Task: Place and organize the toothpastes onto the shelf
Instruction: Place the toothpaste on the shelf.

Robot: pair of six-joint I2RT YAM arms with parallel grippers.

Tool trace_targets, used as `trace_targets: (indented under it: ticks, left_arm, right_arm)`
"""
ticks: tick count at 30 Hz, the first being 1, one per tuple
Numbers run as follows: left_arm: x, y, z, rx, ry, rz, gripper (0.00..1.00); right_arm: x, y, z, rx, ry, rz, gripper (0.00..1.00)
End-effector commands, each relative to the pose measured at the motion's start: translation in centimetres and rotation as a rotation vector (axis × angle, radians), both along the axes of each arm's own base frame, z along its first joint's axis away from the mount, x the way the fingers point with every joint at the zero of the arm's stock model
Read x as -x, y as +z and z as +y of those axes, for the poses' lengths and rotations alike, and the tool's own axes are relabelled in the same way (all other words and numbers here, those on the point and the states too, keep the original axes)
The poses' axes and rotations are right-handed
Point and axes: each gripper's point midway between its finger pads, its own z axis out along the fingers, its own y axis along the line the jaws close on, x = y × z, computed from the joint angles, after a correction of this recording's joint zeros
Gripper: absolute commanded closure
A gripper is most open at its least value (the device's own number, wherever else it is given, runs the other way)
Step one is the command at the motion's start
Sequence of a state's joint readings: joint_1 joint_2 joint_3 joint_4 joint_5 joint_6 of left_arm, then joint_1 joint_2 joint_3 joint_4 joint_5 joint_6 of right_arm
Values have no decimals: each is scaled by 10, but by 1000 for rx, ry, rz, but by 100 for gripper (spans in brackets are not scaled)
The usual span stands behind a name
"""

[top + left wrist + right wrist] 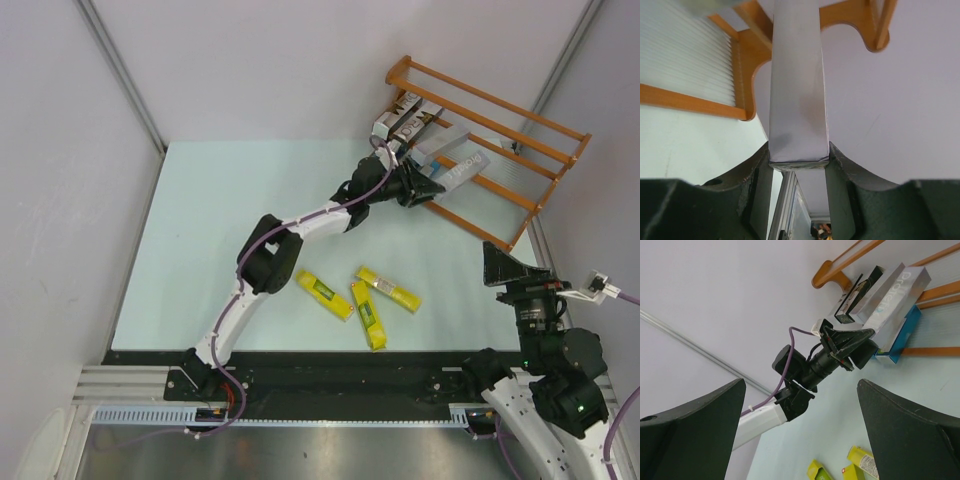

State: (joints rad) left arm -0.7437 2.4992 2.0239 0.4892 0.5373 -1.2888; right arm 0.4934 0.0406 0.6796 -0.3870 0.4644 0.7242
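My left gripper (430, 186) grips a silver-grey toothpaste carton (465, 166) over the shelf (530, 135), upper right in the top view. My right gripper (508, 268) hangs wide open at lower right. Three yellow cartons (370, 312) lie at centre.

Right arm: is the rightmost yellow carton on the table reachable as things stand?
Probably yes. The right gripper is open and empty, the yellow carton lies flat on bare table with nothing between them, and the left arm is stretched away to the shelf.
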Motion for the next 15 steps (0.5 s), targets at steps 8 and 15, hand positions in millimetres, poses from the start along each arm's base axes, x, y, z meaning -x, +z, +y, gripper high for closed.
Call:
trace_targets:
  ticks: [8,15]
  left_arm:
    - [-45,40,10,86,166,34,76]
    - [-61,37,11,54,242,74,74]
  right_arm:
    - [10,16,-12,-7,-36,-36,0]
    - [11,17,-14,-7,-44,-33,0]
